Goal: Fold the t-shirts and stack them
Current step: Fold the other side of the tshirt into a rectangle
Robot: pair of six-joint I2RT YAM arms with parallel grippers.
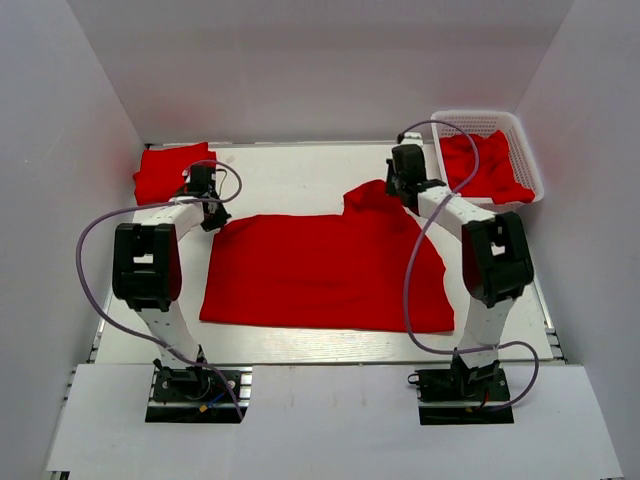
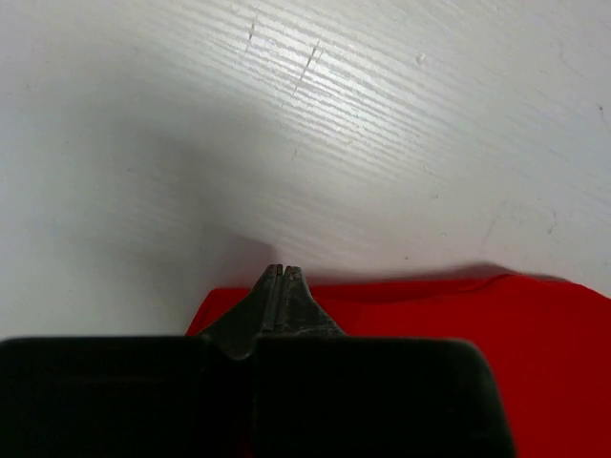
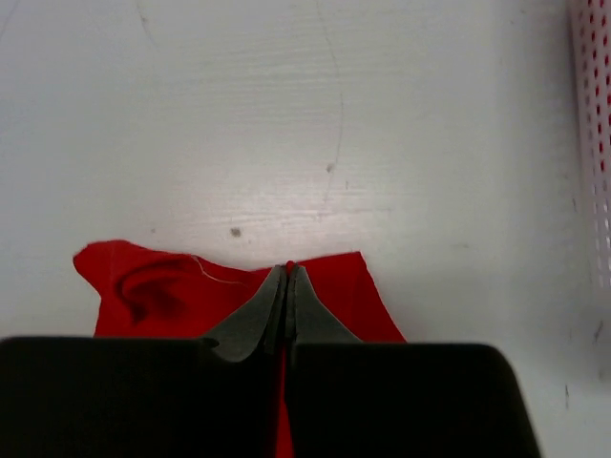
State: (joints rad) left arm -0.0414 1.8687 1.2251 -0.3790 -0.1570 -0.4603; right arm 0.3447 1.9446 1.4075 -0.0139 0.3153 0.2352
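Red cloth across the middle of the top view: one spread t-shirt point(image 1: 320, 270) lies flat on the white table point(image 1: 300, 165), and its upper right corner is raised into a small hump. My left gripper point(image 1: 208, 214) is down at the shirt's upper left corner. From the left wrist camera the fingertips point(image 2: 294, 286) are pressed tight together with no gap, sitting right over the shirt's top edge near the bottom of the frame. Whether cloth is caught between them I cannot tell. My right gripper point(image 1: 400, 192) is at that hump, upper right of the shirt. Right wrist view: jaws closed here too, and a thin red sliver shows between the fingers point(image 3: 304, 291), so this one has the fabric pinched at its edge, with a wrinkled fold lying to the left of the tips. Upper left of the top view, a folded t-shirt point(image 1: 165, 170) rests on the table just behind my left wrist. Upper right, a white lattice basket point(image 1: 527, 150) holds more red t-shirts point(image 1: 485, 165), crumpled; its perforated wall runs down the right edge of the right wrist frame
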